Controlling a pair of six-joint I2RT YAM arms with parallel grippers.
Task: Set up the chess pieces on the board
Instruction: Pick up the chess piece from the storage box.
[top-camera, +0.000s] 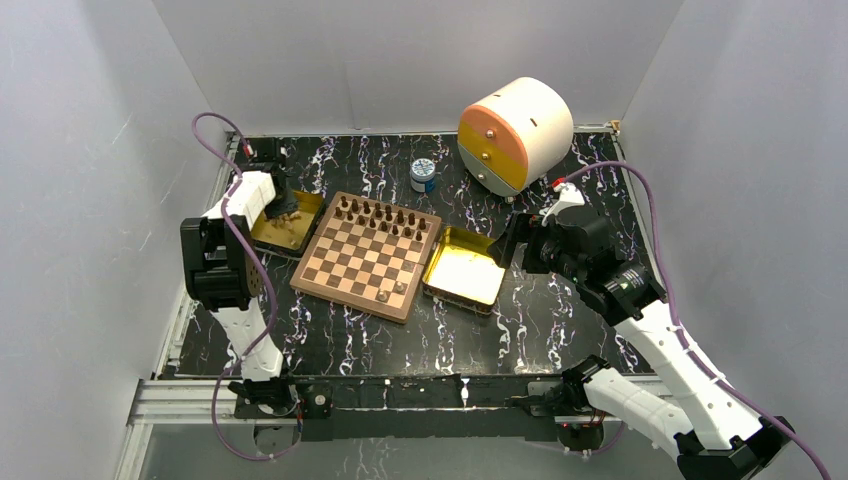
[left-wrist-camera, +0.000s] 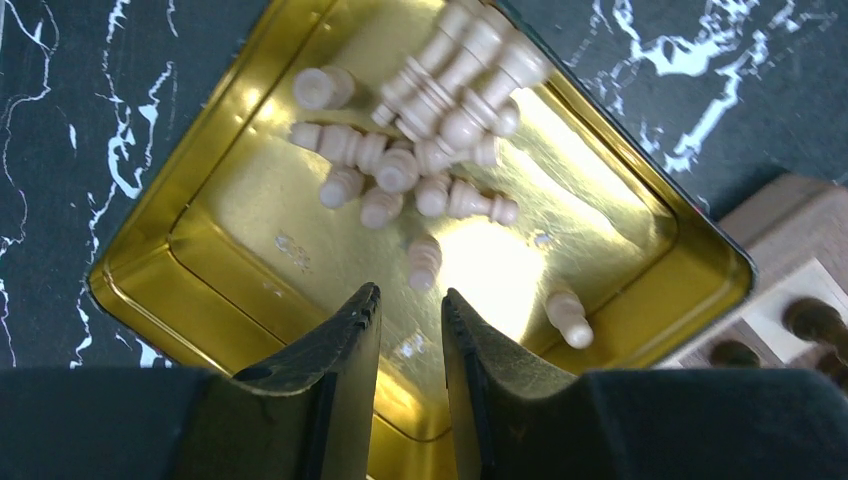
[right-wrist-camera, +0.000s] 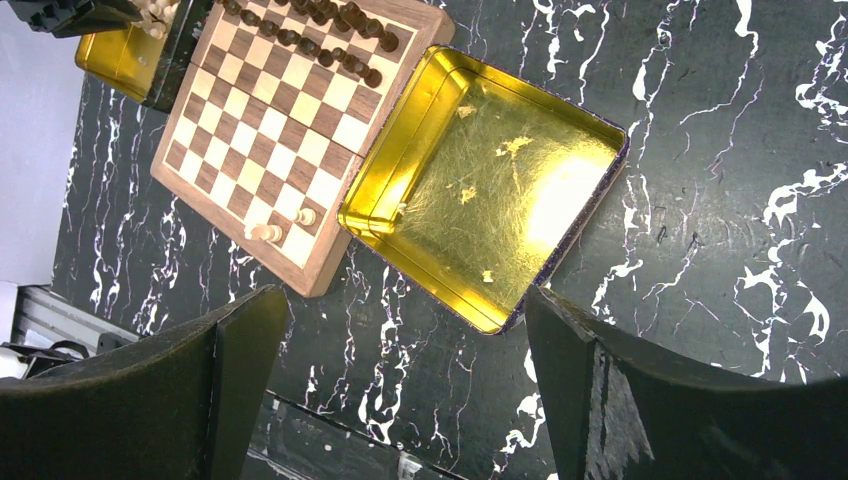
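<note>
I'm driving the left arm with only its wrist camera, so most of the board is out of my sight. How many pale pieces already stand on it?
Observer: Two pale pieces are on the board, both close to its near right corner.
Operator: And the dark side?
Observer: The dark pieces stand in two rows along the far edge.
Operator: Is anything left in the other tray?
Observer: No, the tray on the right holds no pieces.
</note>
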